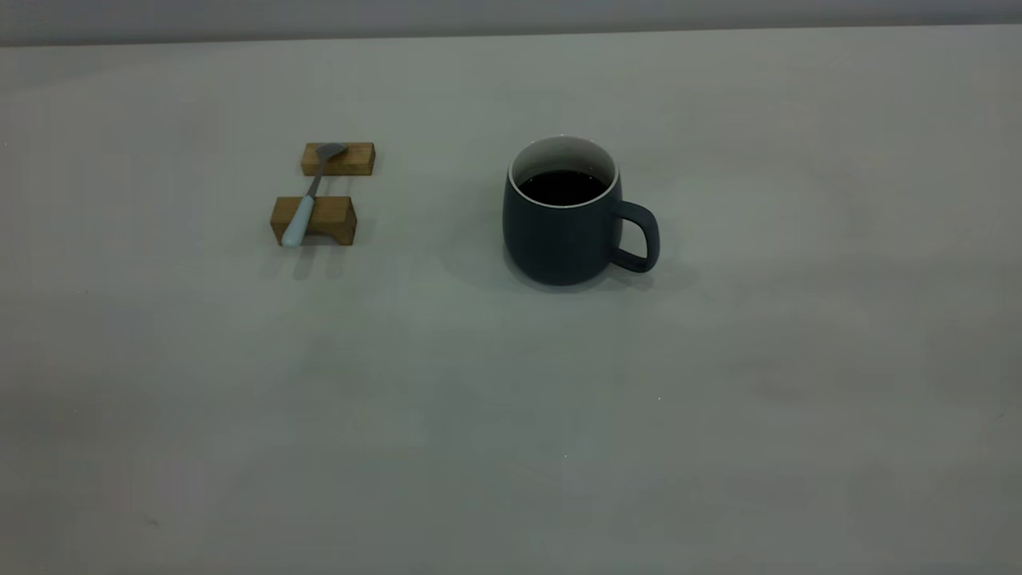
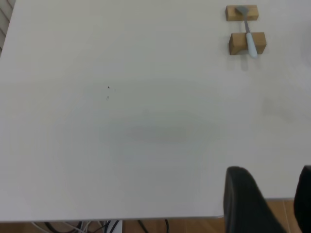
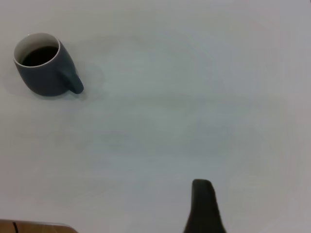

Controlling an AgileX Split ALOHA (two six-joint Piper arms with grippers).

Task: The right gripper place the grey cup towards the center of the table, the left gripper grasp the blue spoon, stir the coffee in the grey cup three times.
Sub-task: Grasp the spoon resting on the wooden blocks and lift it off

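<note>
The grey cup (image 1: 563,231) stands upright near the middle of the table (image 1: 511,415), its handle (image 1: 639,237) turned toward the right side. Dark coffee (image 1: 563,186) fills it partway. The blue spoon (image 1: 307,196) lies across two small wooden blocks at the left, bowl on the far block. Neither gripper appears in the exterior view. In the left wrist view my left gripper (image 2: 272,187) is open and empty over the table edge, far from the spoon (image 2: 249,34). My right gripper (image 3: 262,199) shows one dark finger (image 3: 201,199) with bare table beside it, far from the cup (image 3: 43,73).
The far wooden block (image 1: 338,159) and the near wooden block (image 1: 313,220) hold the spoon off the table. The table's edge (image 2: 146,219) runs close to the left gripper, with a wooden floor and cables beyond it.
</note>
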